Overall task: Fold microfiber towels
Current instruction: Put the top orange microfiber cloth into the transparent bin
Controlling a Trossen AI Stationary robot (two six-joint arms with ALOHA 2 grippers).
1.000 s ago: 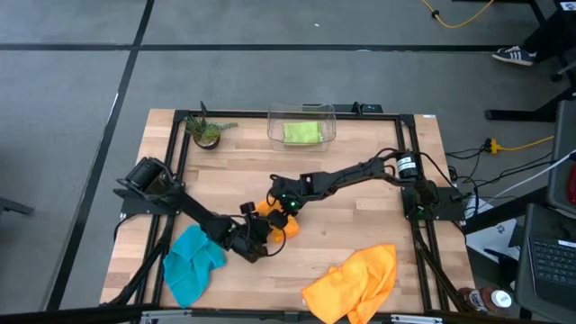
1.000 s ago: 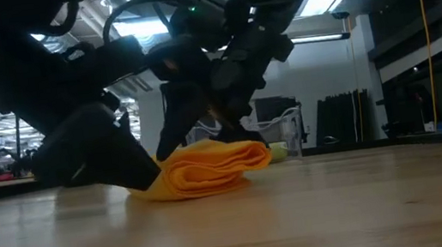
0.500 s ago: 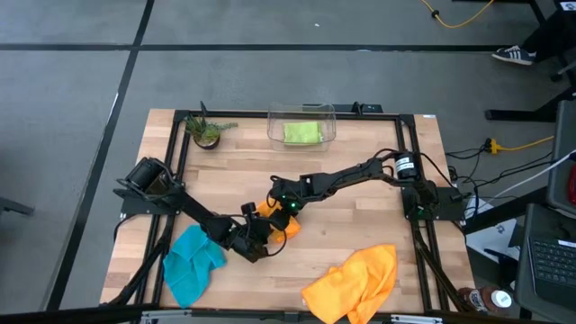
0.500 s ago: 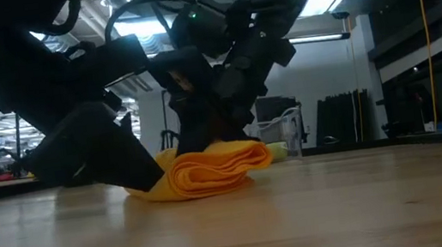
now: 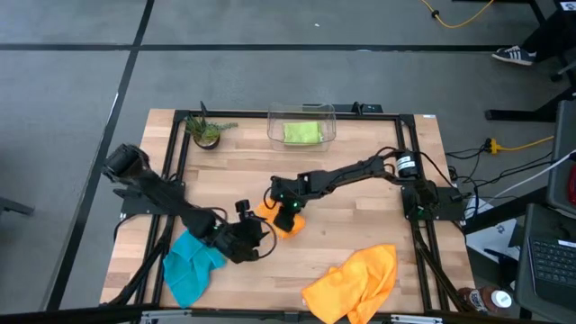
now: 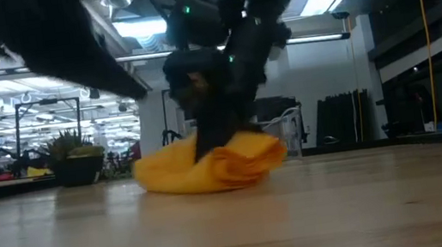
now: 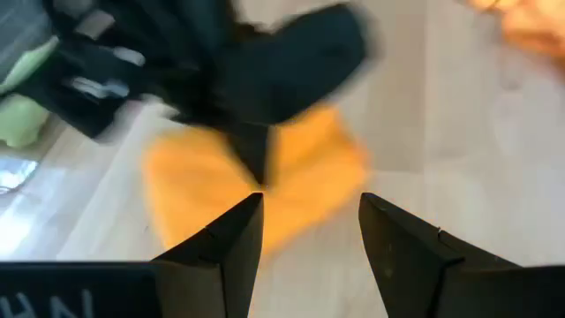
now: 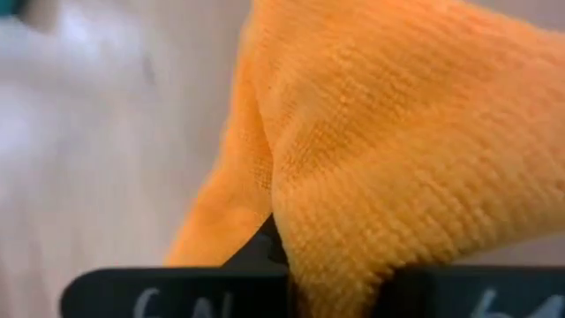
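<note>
A folded orange microfiber towel (image 5: 288,225) lies at the table's middle, with my right gripper (image 5: 286,212) shut on it from above. In the low view the towel (image 6: 210,167) is bunched up under that gripper (image 6: 210,138). My left gripper (image 5: 259,238) hangs open just left of the towel, raised off the table; its wrist view shows its spread fingers (image 7: 309,238) short of the orange towel (image 7: 300,181). A teal towel (image 5: 189,261) lies crumpled at the near left. A second orange towel (image 5: 355,283) lies spread at the near right. A lime green towel (image 5: 301,132) lies in the bin. My right gripper pinches a bunch of the folded orange towel's upper side (image 8: 340,256) between its two fingers; how many layers, I cannot tell. The fingers come slanting down from the far right. The cloth is drawn up into a peak under them, and the towel's underside (image 6: 204,185) rests on the table.
A clear plastic bin (image 5: 301,115) stands at the far edge's middle, a small potted plant (image 5: 207,132) at the far left. Bare wood shows between the folded towel and the near edge (image 5: 270,288).
My right gripper has shut on the folded orange towel and risen a little, pulling the cloth's top up into a hump while its base stays on the table. My left gripper has lifted off the towel, staying open.
</note>
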